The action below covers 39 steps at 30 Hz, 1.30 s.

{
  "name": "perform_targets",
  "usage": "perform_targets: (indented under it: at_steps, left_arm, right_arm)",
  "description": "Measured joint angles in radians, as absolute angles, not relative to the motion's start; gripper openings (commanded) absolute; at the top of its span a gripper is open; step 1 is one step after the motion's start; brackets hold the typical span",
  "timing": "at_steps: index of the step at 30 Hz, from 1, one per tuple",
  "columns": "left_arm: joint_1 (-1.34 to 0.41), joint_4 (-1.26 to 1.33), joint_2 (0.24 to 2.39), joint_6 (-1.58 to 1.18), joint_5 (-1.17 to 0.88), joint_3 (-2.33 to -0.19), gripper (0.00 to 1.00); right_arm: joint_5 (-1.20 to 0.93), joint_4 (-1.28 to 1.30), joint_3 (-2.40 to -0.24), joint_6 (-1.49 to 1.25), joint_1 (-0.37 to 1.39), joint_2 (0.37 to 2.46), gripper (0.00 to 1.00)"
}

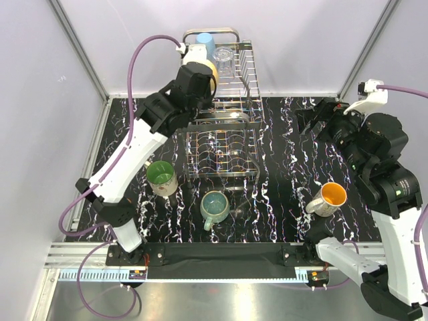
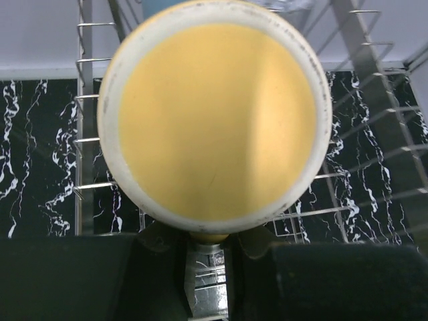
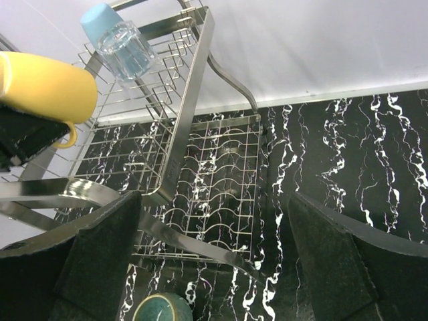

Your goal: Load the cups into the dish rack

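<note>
The left gripper (image 2: 210,242) is pinched narrow on the handle of the yellow mug (image 2: 214,120) and holds it on its side over the upper basket of the dish rack (image 1: 251,75). The mug's base faces the wrist camera, which hides the wires beneath it. The main risk is the thin handle grip: the mug's weight hangs to one side of the fingers, so it could swivel or slip and drop hard onto the wires. A second risk is the company in the basket. The blue tumbler (image 3: 100,20) and the clear glass (image 3: 128,52) stand near its far end, close to the mug, and a forward push or a roll after release could knock the glass over. The raised side rails of the basket are also close by, and the mug's rim or the fingers could catch on them on the way down. Open room lies in the near part of the basket, which the right wrist view shows as bare wire. The right gripper (image 3: 214,267) is spread wide and holds nothing, well clear of the rack to the right. The green-lined mug (image 1: 161,175), the teal mug (image 1: 215,206) and the orange-lined mug (image 1: 329,197) wait on the table (image 1: 294,167), well apart from one another.
</note>
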<state>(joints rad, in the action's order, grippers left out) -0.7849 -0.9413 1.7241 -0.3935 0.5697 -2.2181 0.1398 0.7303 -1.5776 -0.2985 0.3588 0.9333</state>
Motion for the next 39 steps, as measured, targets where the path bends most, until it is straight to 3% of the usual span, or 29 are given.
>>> perform_targets:
  at_steps: [12,14,20,28,39]
  left_arm:
    - [-0.68,-0.957,1.767,-0.504,0.414,-2.22,0.0]
    - [-0.679,-0.958,1.772,-0.51,0.408,-2.22,0.09]
    - [-0.677,-0.95,1.789,-0.522,0.402,-2.219,0.19]
    - [-0.677,-0.926,1.789,-0.524,0.403,-2.219,0.54]
    - [-0.677,-0.911,1.789,-0.525,0.398,-2.214,0.59]
  right_arm:
    - [0.136,0.731,-1.519,-0.31,0.359,0.921,0.97]
    - [0.133,0.73,-1.512,-0.314,0.359,0.921,0.97]
    - [0.13,0.73,-1.494,-0.323,0.359,0.909,0.98]
    - [0.129,0.73,-1.469,-0.333,0.359,0.895,0.97]
    - [0.121,0.728,-1.443,-0.336,0.359,0.893,0.97]
